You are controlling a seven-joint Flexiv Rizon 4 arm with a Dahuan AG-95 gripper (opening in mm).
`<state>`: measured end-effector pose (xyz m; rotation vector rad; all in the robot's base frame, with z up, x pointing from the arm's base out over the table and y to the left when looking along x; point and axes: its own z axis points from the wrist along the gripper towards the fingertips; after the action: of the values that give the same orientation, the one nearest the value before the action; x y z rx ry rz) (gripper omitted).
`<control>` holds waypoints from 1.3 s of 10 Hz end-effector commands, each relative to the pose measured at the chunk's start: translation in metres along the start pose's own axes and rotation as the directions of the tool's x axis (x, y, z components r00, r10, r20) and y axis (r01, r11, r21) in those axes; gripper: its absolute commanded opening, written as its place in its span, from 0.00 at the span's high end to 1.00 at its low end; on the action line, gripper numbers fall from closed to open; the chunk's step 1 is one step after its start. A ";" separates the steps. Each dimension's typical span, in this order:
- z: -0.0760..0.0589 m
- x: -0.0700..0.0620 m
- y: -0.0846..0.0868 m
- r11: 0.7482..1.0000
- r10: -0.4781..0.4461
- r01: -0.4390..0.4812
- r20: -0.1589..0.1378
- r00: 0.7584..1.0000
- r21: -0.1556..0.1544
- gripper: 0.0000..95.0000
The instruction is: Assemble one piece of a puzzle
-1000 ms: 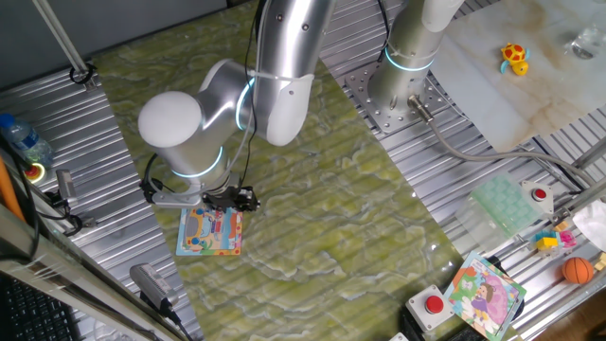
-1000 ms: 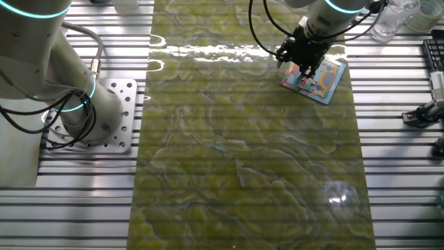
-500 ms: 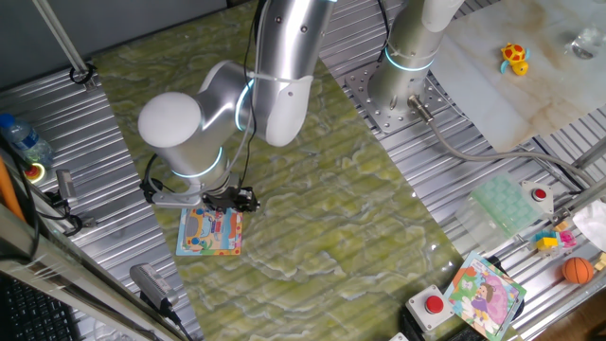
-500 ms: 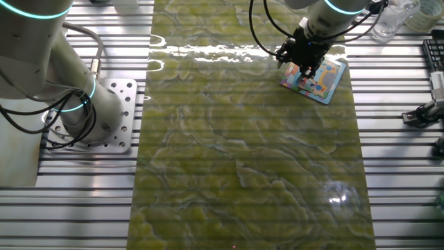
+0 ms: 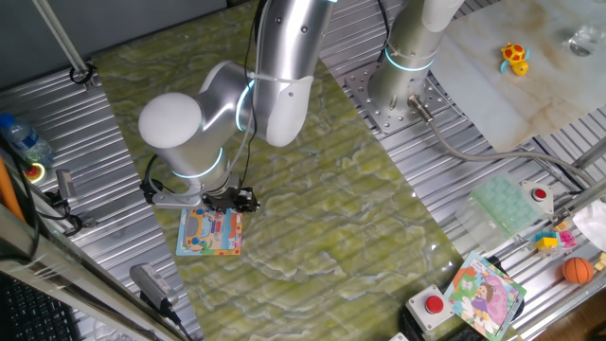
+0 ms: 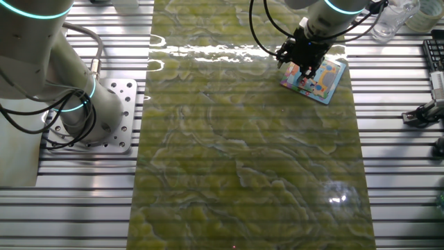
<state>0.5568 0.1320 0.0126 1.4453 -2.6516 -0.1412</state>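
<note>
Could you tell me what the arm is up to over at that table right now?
The arm's gripper is down over one corner of the puzzle, a small colourful board lying on the green mat. It seems to be fitting a piece there, but the gripper hides the piece and its jaws.

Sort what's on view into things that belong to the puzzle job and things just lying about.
Belongs to the job:
- puzzle with the light-blue border, on the green mat
- gripper, low over that puzzle's edge; the piece itself cannot be made out

Just lying about:
- second puzzle board, purple and green
- yellow toy
- orange ball
- red push button
- plastic bottle
</note>
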 end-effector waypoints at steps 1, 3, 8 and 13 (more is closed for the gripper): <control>0.001 0.000 0.000 1.000 0.000 0.000 0.000 1.000 0.002 0.40; 0.001 0.000 0.000 1.000 0.000 0.000 -0.003 1.000 0.004 0.40; 0.001 0.000 0.000 1.000 -0.003 0.003 -0.011 1.000 0.012 0.40; 0.001 0.000 -0.001 1.000 -0.010 0.010 -0.011 1.000 0.016 0.40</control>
<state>0.5573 0.1323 0.0120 1.4649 -2.6401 -0.1117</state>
